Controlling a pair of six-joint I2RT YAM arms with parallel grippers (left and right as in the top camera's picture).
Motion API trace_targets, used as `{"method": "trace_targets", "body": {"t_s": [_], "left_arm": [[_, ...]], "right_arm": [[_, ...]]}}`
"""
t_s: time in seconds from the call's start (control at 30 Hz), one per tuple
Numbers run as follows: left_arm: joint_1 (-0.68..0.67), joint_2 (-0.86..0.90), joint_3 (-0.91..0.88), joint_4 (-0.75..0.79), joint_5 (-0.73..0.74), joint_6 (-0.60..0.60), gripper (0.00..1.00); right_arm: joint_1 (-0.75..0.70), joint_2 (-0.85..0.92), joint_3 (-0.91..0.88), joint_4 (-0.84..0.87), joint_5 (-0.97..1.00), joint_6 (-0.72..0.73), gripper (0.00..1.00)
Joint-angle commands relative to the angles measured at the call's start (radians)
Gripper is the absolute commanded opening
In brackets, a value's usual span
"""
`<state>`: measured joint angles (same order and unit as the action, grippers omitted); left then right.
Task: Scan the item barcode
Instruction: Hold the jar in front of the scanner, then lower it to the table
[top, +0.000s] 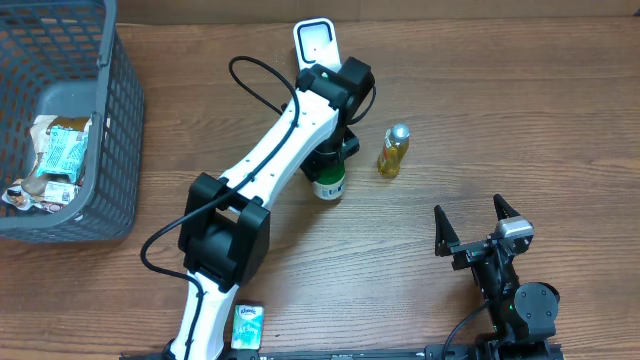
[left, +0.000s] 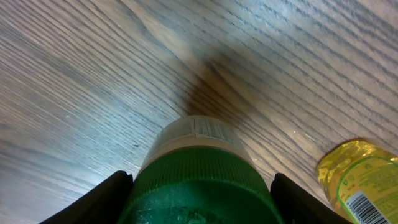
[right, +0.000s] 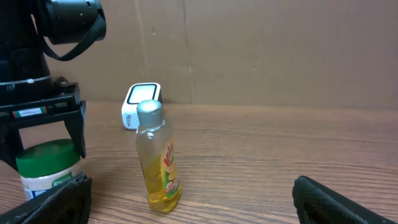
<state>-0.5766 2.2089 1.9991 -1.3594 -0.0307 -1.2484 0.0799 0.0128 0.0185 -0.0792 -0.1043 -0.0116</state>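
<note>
Green-lidded jar (top: 328, 186) is tilted mid-desk (top: 520, 90), left gripper (left: 199, 199) clamped on it, bottle (top: 394, 151) just beside. Right gripper (top: 469, 210) fingers spread wide, near front edge.

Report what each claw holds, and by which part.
Left claw grips the white jar by its green lid, pinched from both sides. Right claw is open and empty.

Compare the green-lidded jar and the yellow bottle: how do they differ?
The jar is squat and white with a wide green lid; the bottle is slim and clear, yellow liquid, small silver cap. The jar sits gripped in the left tool; the bottle stands free beside it. Only the bottle is upright on the table.
</note>
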Motion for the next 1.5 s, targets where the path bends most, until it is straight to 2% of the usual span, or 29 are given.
{"method": "trace_targets", "body": {"t_s": [0.0, 0.27, 0.47, 0.5, 0.53, 0.57, 0.7, 0.77, 0.83, 1.07, 1.23, 1.47], "left_arm": [[-0.008, -0.004, -0.002, 0.007, -0.002, -0.032, 0.44], [-0.010, -0.004, -0.023, 0.020, -0.003, -0.032, 0.43], [-0.014, -0.004, -0.048, 0.052, -0.003, -0.031, 0.49], [-0.014, -0.004, -0.048, 0.054, -0.003, -0.031, 0.52], [-0.014, -0.004, -0.048, 0.057, -0.003, -0.031, 0.64], [-0.014, -0.004, -0.048, 0.058, -0.003, -0.031, 0.67], [-0.014, -0.004, -0.048, 0.060, -0.003, -0.005, 0.70], [-0.013, -0.004, -0.048, 0.056, -0.003, -0.002, 0.81], [-0.014, -0.004, -0.048, 0.056, -0.003, 0.013, 0.86], [-0.013, -0.004, -0.048, 0.057, -0.005, 0.027, 0.96], [-0.002, -0.004, -0.048, 0.093, -0.031, 0.168, 0.97], [0.001, -0.004, -0.048, 0.130, -0.031, 0.532, 0.96]], "right_arm": [[-0.002, -0.010, -0.011, 0.005, 0.001, -0.005, 1.00], [-0.002, -0.010, -0.011, 0.005, 0.001, -0.004, 1.00], [-0.002, -0.010, -0.011, 0.005, 0.001, -0.004, 1.00], [-0.002, -0.010, -0.011, 0.005, 0.001, -0.004, 1.00], [-0.002, -0.010, -0.011, 0.005, 0.001, -0.004, 1.00], [-0.002, -0.010, -0.011, 0.005, 0.001, -0.004, 1.00], [-0.002, -0.010, -0.011, 0.005, 0.001, -0.004, 1.00], [-0.002, -0.010, -0.011, 0.005, 0.001, -0.004, 1.00], [-0.002, -0.010, -0.011, 0.005, 0.001, -0.005, 1.00], [-0.002, -0.010, -0.011, 0.005, 0.001, -0.005, 1.00], [-0.002, -0.010, -0.011, 0.005, 0.001, -0.005, 1.00], [-0.002, -0.010, -0.011, 0.005, 0.001, -0.004, 1.00]]}}
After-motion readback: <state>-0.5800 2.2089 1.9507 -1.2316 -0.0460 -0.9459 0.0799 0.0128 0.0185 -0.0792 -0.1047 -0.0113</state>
